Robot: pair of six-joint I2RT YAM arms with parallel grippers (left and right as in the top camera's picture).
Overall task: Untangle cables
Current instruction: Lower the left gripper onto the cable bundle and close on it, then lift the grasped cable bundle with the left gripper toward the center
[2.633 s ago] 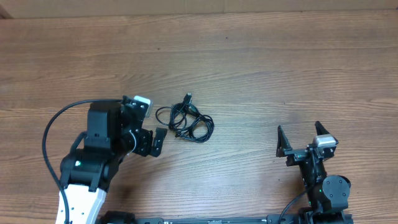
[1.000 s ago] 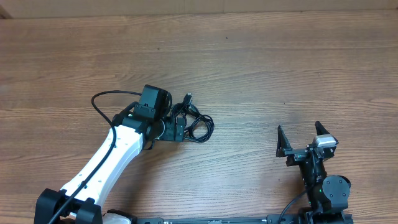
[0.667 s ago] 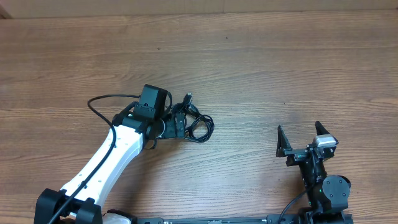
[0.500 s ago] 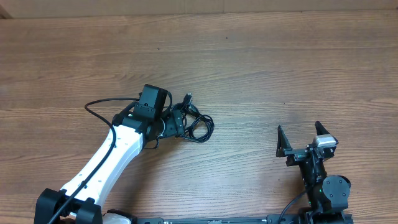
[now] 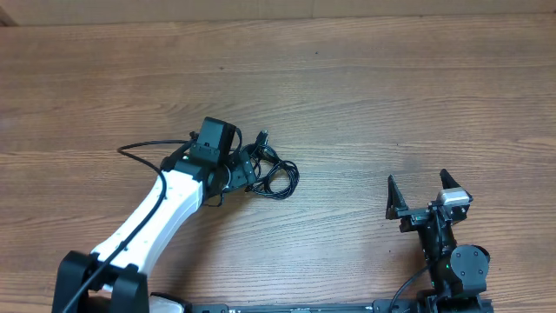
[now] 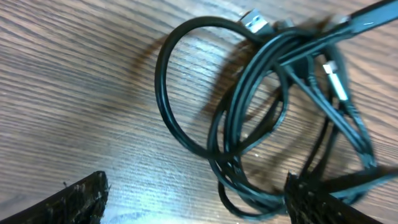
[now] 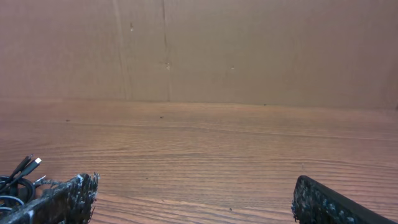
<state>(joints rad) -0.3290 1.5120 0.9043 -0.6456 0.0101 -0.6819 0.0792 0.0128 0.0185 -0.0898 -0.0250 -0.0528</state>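
Light, limp, springy cables (image 6: 273, 48) lie mid-frame inside the left pincer (image 6: 199, 194), its jaws wide apart; take the loop at upper left.

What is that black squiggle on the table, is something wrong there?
Only that stands out: the cables lie knotted together in overlapping loops on the wooden table, with plug ends poking out. The left gripper hangs over them with its jaws open, straddling part of the bunch. Nothing looks spilled or broken.
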